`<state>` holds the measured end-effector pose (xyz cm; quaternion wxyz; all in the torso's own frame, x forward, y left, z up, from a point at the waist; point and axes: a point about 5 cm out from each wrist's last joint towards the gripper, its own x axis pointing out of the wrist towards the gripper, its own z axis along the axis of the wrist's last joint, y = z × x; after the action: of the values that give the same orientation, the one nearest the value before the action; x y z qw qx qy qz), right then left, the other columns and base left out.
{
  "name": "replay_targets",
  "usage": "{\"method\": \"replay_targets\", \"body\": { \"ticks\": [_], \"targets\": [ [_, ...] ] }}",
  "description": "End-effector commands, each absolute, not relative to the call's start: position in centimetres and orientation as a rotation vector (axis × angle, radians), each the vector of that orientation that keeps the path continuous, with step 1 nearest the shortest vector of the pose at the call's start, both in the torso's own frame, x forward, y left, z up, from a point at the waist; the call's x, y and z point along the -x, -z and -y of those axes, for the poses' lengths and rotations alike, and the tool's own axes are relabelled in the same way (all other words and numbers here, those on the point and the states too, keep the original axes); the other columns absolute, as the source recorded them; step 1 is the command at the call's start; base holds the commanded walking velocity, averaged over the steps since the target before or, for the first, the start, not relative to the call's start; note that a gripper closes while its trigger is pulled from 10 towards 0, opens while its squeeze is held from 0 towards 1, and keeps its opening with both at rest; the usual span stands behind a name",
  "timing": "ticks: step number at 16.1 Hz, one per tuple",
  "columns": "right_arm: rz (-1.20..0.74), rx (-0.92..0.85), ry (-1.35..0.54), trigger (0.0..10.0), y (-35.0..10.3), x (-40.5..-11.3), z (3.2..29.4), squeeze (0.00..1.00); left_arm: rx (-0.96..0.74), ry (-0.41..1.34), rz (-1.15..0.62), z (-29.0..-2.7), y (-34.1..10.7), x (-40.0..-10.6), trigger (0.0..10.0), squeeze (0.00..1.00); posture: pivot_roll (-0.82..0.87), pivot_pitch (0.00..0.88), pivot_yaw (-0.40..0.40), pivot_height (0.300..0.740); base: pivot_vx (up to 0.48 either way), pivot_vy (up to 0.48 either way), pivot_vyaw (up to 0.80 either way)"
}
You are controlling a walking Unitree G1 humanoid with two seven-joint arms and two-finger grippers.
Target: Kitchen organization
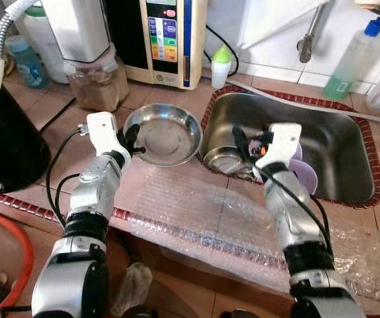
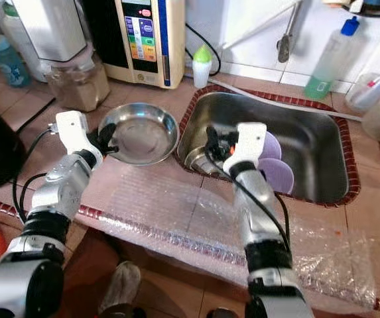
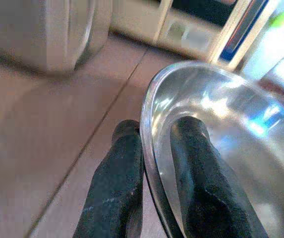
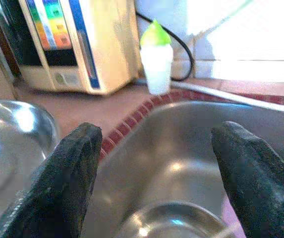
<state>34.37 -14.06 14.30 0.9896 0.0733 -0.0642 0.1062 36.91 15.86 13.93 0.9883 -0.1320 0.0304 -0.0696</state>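
Pinching the near-left rim of the steel bowl (image 1: 165,132), the left gripper (image 1: 134,142) has one finger inside and one outside the wall; bowl sits on the tiled counter (image 1: 57,106) just left of the sink (image 1: 349,192). Right gripper (image 4: 156,168) hangs over the sink's left end, fingers spread wide, holding nothing. Below it a smaller steel bowl (image 1: 221,159) lies in the basin, with purple plates (image 2: 276,173) just beside it. Bubble wrap (image 1: 196,212) covers the counter's front edge. Small white bottle with green cap (image 1: 221,65) stands behind the sink, beside a boxy appliance (image 1: 170,40).
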Motion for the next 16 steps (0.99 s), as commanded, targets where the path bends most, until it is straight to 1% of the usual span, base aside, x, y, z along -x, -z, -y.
{"method": "replay_targets", "body": {
  "ticks": [1,4,5,6,9,10,11,13,14,15,16],
  "targets": [
    [0.143,-0.191,-0.243,10.0,-15.0,-34.8,13.7,0.00,0.245,0.149,0.021,-15.7,-15.4,-37.0,0.0,0.00,0.02,0.019,0.012,0.740,0.000,0.000,0.00],
    [0.121,-0.277,-0.365,10.0,-15.5,-35.2,11.7,0.00,0.233,0.200,0.083,-14.5,-16.4,-36.9,0.0,0.00,0.01,0.017,0.008,0.740,0.000,0.000,0.00],
    [0.106,-0.305,-0.407,10.0,-15.4,-35.2,11.0,0.02,0.235,0.219,0.100,-14.1,-16.7,-36.8,0.0,0.00,0.01,0.015,0.008,0.740,0.000,0.000,0.00],
    [0.099,-0.303,-0.445,10.0,-15.2,-35.1,10.3,1.00,0.253,0.242,0.118,-13.6,-17.0,-36.7,0.0,0.00,0.01,0.014,0.007,0.740,0.000,0.000,0.00],
    [0.083,-0.314,-0.472,10.0,-14.9,-35.2,9.3,1.00,0.261,0.272,0.136,-13.0,-17.3,-36.5,0.0,0.00,0.01,0.011,0.003,0.740,0.000,0.000,0.00],
    [0.071,-0.293,-0.483,10.0,-14.8,-35.4,8.7,1.00,0.271,0.286,0.153,-12.7,-17.5,-36.4,0.0,0.00,0.02,0.011,0.000,0.740,0.000,0.000,0.00],
    [0.060,-0.265,-0.470,10.0,-14.7,-35.6,8.5,0.00,0.281,0.298,0.171,-12.5,-17.8,-36.3,0.0,0.00,0.02,0.009,-0.002,0.740,0.000,0.000,0.00],
    [0.064,-0.247,-0.431,10.0,-14.8,-36.1,8.5,0.00,0.297,0.315,0.185,-12.4,-18.1,-36.1,0.0,0.00,0.02,0.009,-0.003,0.740,0.000,0.000,0.00],
    [0.043,-0.295,-0.403,10.0,-14.6,-36.5,8.6,0.00,0.307,0.336,0.192,-12.1,-18.2,-35.9,0.0,0.00,0.02,0.010,-0.004,0.740,0.000,0.000,0.00],
    [0.031,-0.314,-0.394,6.6,-14.5,-36.6,8.5,0.00,0.311,0.344,0.195,-12.0,-18.2,-35.9,0.0,0.00,0.02,0.010,-0.004,0.740,0.000,0.000,0.00],
    [0.030,-0.342,-0.397,0.0,-14.6,-36.7,8.4,0.00,0.318,0.355,0.199,-11.9,-18.3,-35.8,0.0,0.00,0.02,0.011,-0.003,0.740,0.000,0.000,0.00]
  ]
}}
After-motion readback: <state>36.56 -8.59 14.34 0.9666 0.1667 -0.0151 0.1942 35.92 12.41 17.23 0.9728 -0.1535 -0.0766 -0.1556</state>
